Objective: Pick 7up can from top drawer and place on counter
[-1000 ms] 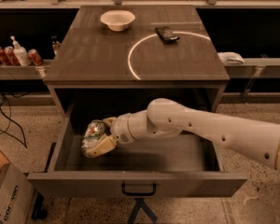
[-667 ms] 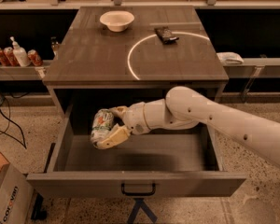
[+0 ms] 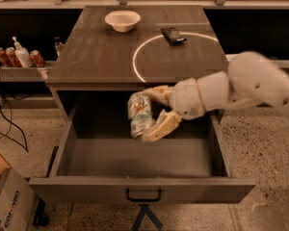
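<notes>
Warm, dim light falls from above; the counter (image 3: 96, 57) carries a soft sheen toward its far edge. Under its lip the back of the drawer (image 3: 135, 160) sinks into shadow. The arm (image 3: 260, 81) smears with motion blur, as do the gripper (image 3: 147, 115) over the drawer and the can (image 3: 138, 110) it clasps. Everything looks grainy and soft.

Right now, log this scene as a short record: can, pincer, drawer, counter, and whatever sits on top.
7up can: roughly upright, held over the open drawer, not yet on the counter
pincer: shut on the can, a finger on either side, just below the counter's front edge
top drawer: pulled open
counter: white arc mark on top
white bowl: on the counter, far side
small black object: on the counter, on the arc
red cans: left side shelf
</notes>
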Controlling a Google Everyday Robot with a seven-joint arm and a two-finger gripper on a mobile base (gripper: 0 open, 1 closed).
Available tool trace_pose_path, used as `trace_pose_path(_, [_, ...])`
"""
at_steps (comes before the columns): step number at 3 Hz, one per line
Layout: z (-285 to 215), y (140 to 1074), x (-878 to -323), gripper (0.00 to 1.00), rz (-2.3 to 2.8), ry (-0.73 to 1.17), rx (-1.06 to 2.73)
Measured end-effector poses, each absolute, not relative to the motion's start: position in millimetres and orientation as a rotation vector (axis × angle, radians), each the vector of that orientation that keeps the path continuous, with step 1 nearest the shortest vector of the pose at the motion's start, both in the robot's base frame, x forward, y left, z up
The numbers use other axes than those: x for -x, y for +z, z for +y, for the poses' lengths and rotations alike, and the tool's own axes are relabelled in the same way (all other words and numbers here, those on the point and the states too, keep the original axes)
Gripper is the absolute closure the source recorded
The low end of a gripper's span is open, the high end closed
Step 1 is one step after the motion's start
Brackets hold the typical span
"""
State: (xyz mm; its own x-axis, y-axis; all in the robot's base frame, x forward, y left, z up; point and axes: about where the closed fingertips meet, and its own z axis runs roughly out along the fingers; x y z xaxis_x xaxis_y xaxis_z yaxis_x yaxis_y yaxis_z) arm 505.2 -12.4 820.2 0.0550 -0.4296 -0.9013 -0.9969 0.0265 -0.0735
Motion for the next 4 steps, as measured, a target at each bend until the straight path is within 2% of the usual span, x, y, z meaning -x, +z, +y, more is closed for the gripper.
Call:
trace_pose_path(1, [-46,869,-516,1.00,1.508,0.770,1.536])
trace_pose_path(2, [-62,900,-557,1.00,1.577,0.661,1.504])
trace_pose_path(4, [-46,897,-660,1.00,1.745,0.717,1.327])
